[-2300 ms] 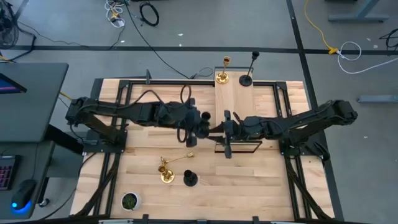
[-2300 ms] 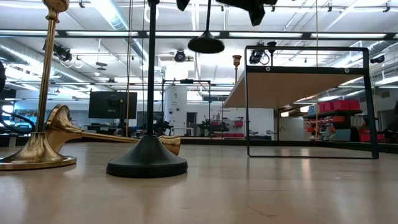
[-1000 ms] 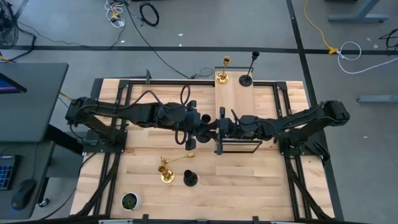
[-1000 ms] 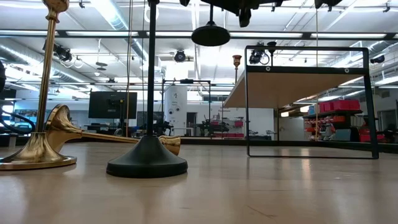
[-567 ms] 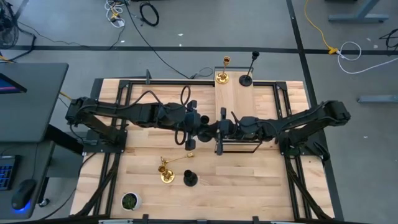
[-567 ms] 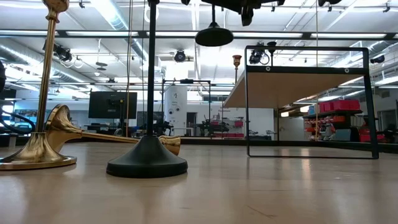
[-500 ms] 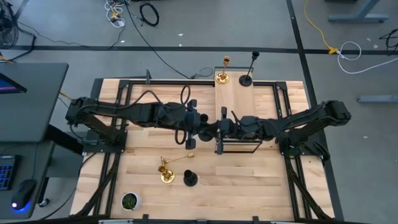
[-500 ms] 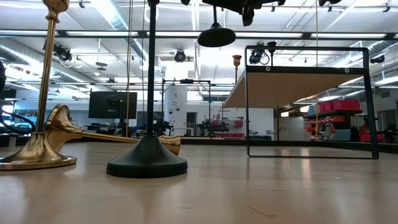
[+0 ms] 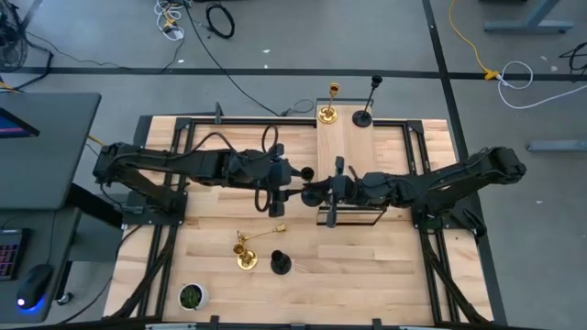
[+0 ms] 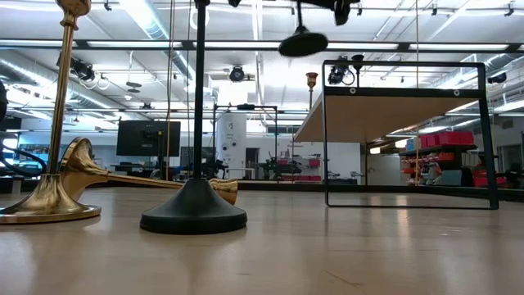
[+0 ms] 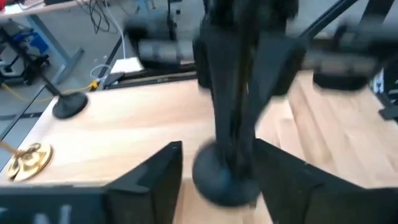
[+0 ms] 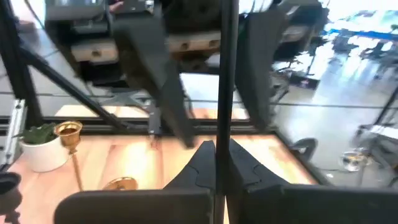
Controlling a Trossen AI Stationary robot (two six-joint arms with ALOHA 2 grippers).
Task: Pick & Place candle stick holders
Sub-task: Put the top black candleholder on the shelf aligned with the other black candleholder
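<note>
Candlestick now clamped in right pincer; left pincer released

Two candle stick holders stand side by side on the raised shelf at the table's far edge. Nearer the front — left of centre — one holder stands beside another, a third lying just behind them; a plant pot sits at the front-left corner.
</note>
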